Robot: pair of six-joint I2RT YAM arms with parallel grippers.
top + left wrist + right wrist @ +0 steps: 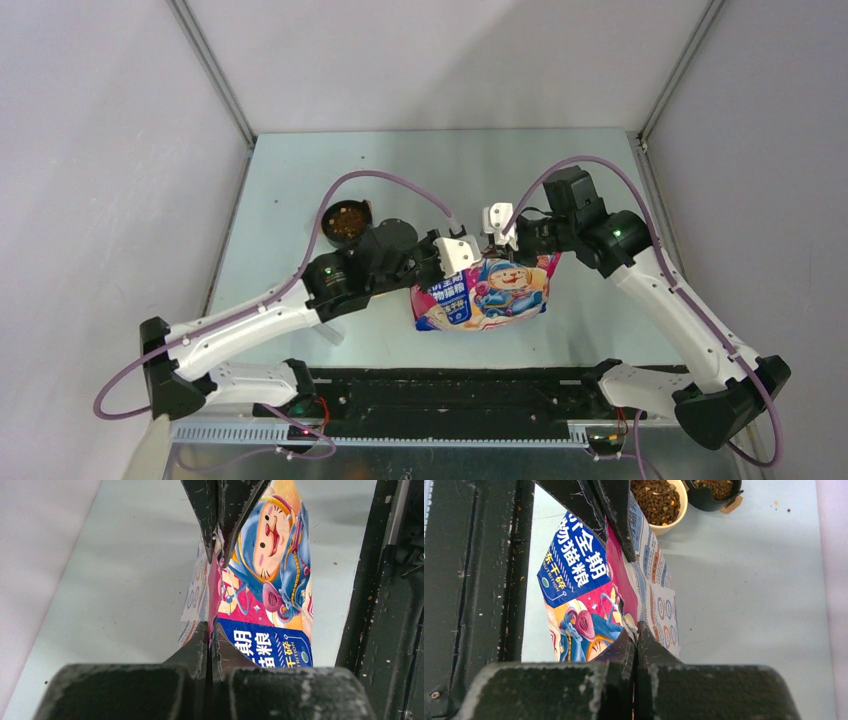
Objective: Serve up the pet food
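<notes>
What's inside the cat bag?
The bag hides its insides; left gripper and right gripper pinch its edge. Pet food shows only in the cream bowl and black bowl nearby.

We see a pale blue-green table [290, 180] enclosed on three sides by plain white walls [100, 150]. Grey metal struts [213, 75] mark the rear corners, and a black rail [450, 392] runs along the near edge. Lighting is even.

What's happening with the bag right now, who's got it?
Both arms have the bag. The left pincer and the right pincer are each shut on its top edge, close together. There is kibble in a cream bowl and in a black dish beyond the bag. Nothing is pouring at this moment, and I can't tell whether the bag is open.
</notes>
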